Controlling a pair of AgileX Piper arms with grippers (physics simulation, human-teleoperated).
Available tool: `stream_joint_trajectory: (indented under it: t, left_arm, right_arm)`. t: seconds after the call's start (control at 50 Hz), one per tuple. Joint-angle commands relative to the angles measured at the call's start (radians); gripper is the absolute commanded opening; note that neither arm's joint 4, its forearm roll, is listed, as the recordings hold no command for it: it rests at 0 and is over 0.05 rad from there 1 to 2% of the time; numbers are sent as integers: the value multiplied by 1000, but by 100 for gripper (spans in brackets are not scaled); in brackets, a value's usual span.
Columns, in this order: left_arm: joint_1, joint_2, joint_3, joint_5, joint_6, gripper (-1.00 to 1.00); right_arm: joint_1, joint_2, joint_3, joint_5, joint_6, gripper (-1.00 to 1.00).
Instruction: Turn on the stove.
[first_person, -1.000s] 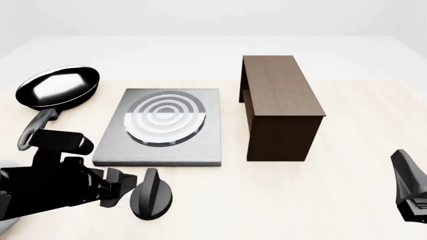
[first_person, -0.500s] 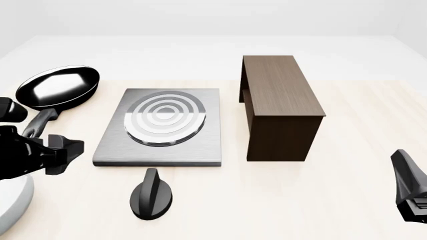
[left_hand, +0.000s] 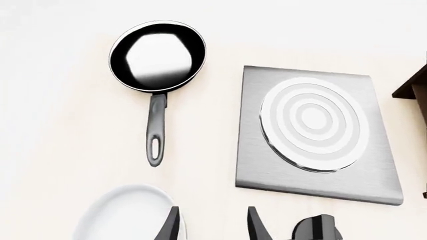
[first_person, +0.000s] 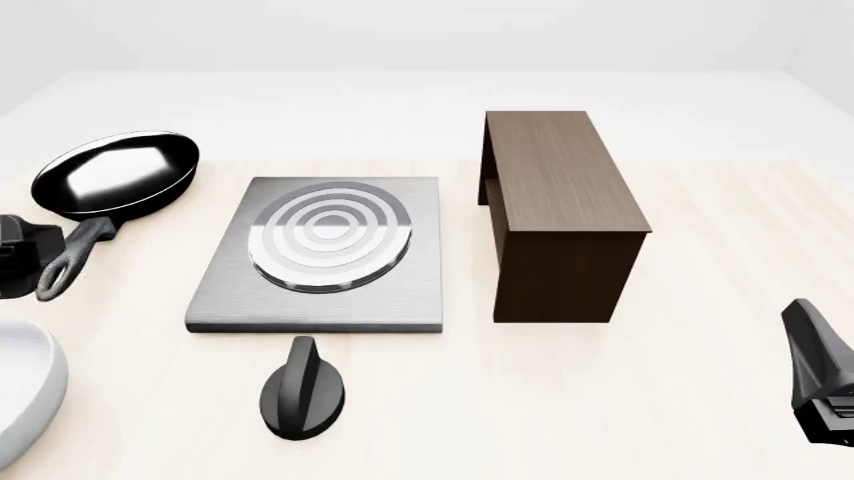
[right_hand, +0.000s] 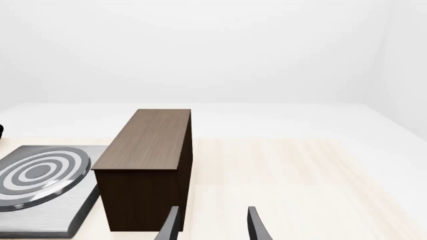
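Left gripper (left_hand: 213, 225) hangs high at the table's left, jaws parted, empty. Knob (first_person: 303, 388) sits just in front of the stove plate (first_person: 320, 262), untouched by either; a re-approach risks knocking it sideways. Right gripper (right_hand: 212, 224) parted, empty, idle far right.

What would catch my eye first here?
Probably the stove at the centre, a grey metal plate with shiny silver rings, and its black knob lying apart on the table just in front. Then the tall dark wooden box to its right and the glossy black pan to its left.
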Motion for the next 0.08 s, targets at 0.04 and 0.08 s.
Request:
stream_joint_trajectory:
  t: [0.04, 0.08]
  left_arm:
    - [72, -18, 27, -46, 11, 100]
    - [93, -19, 20, -48, 15, 100]
  right_arm:
    - [1, -1, 1, 0, 1, 100]
    - [1, -1, 1, 0, 1, 100]
